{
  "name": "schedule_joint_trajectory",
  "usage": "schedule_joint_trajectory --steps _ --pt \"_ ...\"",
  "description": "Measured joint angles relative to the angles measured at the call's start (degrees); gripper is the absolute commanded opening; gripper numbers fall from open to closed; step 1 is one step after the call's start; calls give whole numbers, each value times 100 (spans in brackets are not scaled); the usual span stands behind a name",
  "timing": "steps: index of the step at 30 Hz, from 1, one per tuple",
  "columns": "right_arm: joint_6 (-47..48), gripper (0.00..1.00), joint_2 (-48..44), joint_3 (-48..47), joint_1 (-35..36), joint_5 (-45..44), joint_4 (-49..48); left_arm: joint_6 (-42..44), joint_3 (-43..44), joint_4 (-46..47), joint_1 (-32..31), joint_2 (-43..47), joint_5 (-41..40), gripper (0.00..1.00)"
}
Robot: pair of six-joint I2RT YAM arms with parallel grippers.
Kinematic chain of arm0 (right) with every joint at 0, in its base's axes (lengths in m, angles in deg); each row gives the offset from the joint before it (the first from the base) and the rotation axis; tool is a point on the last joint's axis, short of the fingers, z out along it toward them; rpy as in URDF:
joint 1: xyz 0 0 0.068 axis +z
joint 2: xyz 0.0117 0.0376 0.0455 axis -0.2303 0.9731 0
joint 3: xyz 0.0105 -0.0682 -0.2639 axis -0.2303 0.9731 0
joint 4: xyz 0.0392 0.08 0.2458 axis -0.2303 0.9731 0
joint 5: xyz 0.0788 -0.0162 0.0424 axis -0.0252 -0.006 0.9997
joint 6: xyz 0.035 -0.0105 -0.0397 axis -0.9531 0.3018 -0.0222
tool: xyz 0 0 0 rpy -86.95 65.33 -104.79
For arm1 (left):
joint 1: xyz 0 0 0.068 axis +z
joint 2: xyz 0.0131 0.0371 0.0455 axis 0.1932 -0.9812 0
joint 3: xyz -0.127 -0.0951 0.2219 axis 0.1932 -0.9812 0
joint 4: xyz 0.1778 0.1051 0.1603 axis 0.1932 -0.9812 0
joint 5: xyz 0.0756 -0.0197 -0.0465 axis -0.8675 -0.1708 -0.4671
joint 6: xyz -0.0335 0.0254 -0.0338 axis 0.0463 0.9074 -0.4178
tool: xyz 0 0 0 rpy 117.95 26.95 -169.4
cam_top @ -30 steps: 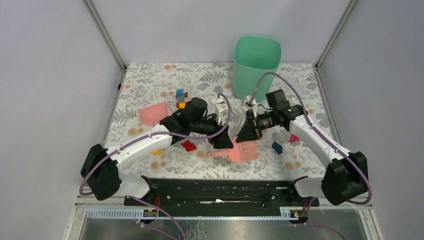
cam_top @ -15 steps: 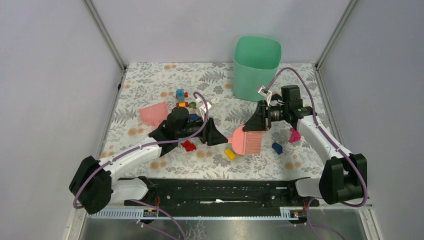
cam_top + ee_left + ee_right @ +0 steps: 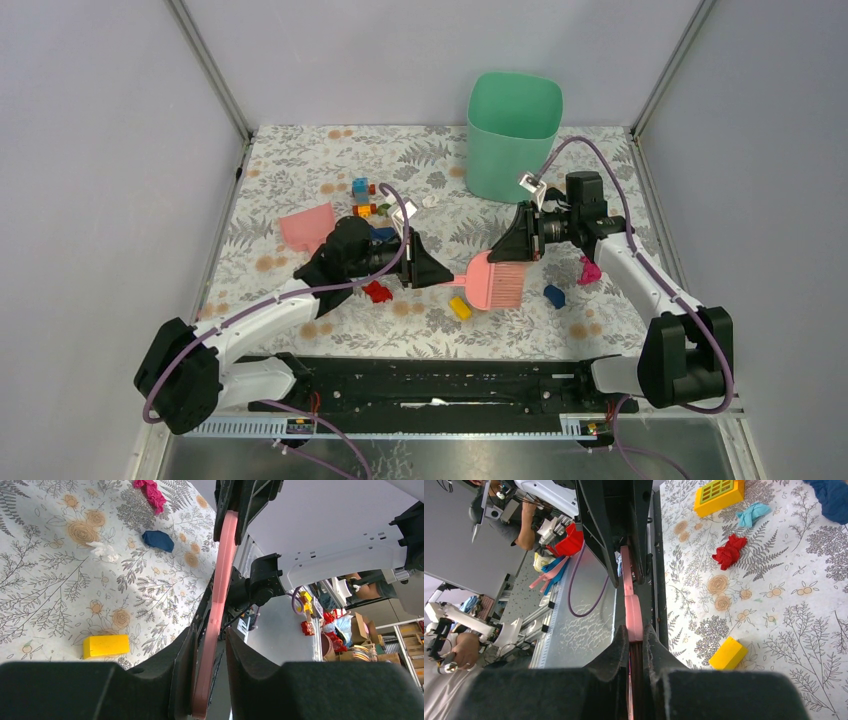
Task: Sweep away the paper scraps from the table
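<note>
A table (image 3: 300, 170) under a pale cover printed with grey leaves and small orange flowers. Near its centre, the left gripper (image 3: 452, 273) straddles the handle of a pink brush (image 3: 490, 284). One finger touches the handle and a thin gap shows beside the other, so it is unclear whether this pincer is clenched. Just right of it, the right gripper (image 3: 498, 256) is clamped on the same brush beside its head. Toward the table's near right corner, the left wrist view shows one paper scrap (image 3: 104, 551), tiny, white and crumpled, lying near a dark blue piece (image 3: 157, 540). From above another small white scrap can be seen just behind the left gripper. Both wrist views show the brush edge-on, its bristles showing between the fingers in the right one.
</note>
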Motion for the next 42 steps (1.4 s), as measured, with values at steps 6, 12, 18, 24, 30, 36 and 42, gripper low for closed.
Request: schedule_joint_trajectory --steps 6,12,18,24,30,36,42 --pt "-195 0 0 83 -52 42 -197 -4 0 -9 0 0 39 36" --pt "-317 0 -4 197 -131 63 -365 83 -4 -188 0 76 48 27" --pt "-376 0 -4 236 -138 164 -518 140 -4 -216 0 140 74 19" --pt "-492 0 -33 284 -142 177 -592 118 -4 -208 7 140 103 25" --pt "-603 0 -59 334 -166 173 -662 129 -4 -321 7 131 146 21" --pt "-669 0 -59 385 -170 168 -730 162 -4 -420 7 109 181 25" --pt "-713 0 -61 415 -179 157 -793 166 -4 -444 7 83 223 9"
